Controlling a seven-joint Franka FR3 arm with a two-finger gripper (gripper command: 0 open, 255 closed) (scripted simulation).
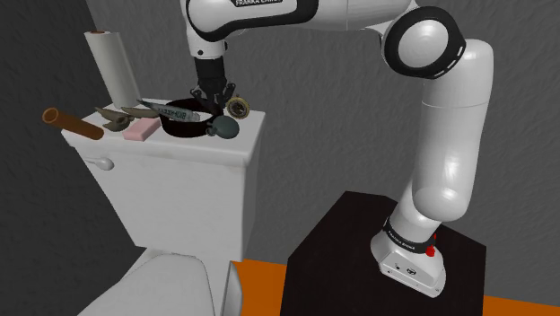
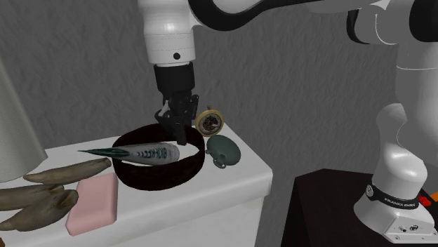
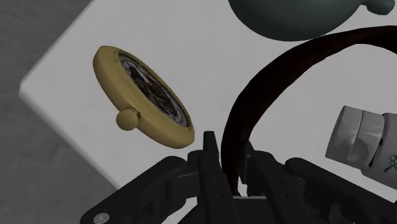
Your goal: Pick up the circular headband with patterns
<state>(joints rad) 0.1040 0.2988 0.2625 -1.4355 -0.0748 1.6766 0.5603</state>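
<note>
The hand (image 3: 232,154) grips the dark headband (image 3: 280,65) by its rim, toward the tank lid (image 3: 210,57)'s back edge; a tube (image 2: 144,152) lying across the band hides part of it.

we are looking, in the shoulder view, from beside and a little behind the stand (image 1: 359,251), down and leftward over the toilet tank lid (image 1: 179,153), standing far enough back that the whole arm (image 1: 449,153) is fitting in. in the second exterior view we are facing the same toilet tank lid (image 2: 246,168) from much nearer and lower, the grey wall (image 2: 295,70) behind it. in the wrist view we are peering along the gripper (image 3: 232,153), very close to the lid's corner. all three are sharing the headband (image 1: 184,128), the gold pocket watch (image 3: 143,95) and that end of the lid.
</note>
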